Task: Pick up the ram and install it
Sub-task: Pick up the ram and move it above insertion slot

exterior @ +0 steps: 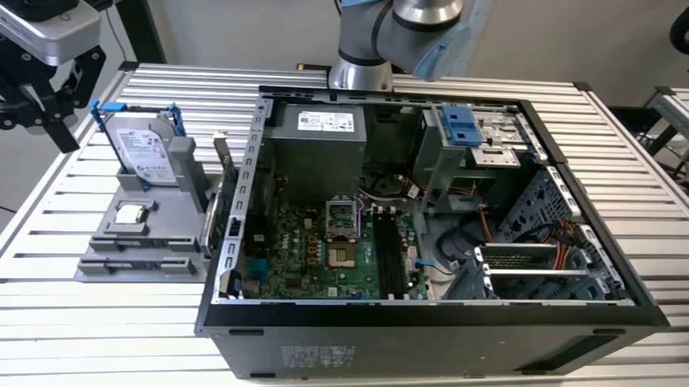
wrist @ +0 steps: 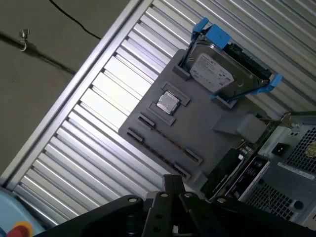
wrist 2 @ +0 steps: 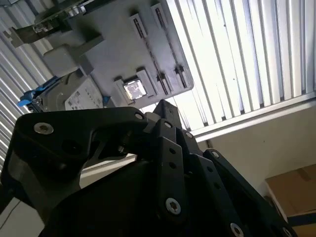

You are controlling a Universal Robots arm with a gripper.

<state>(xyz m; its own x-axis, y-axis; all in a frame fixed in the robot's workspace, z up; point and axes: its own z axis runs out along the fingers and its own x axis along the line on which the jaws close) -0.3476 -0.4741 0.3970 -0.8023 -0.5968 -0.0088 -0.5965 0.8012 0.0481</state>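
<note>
A thin dark strip, seen edge-on, stands in a long slot of the grey holder (wrist: 207, 128); it looks like the ram (wrist: 167, 142). The second wrist view shows the same strip (wrist 2: 169, 43). My gripper (exterior: 41, 127) hangs above the table at the exterior view's far left, beside and higher than the grey holder (exterior: 113, 258). Its black linkage rises into both wrist views, and the gripper (wrist: 173, 180) is off to one side of the holder, clear of the strip. Inside the open computer case (exterior: 431, 318), the black memory slots (exterior: 388, 258) lie on the green motherboard (exterior: 312, 258).
On the holder sit a silver hard drive with blue rails (exterior: 145, 149) and a small square chip (exterior: 131, 214). A card with a metal bracket (wrist: 232, 165) stands between holder and case. The arm's base (exterior: 361, 48) is behind the case. A cardboard box (wrist 2: 296, 192) sits on the floor.
</note>
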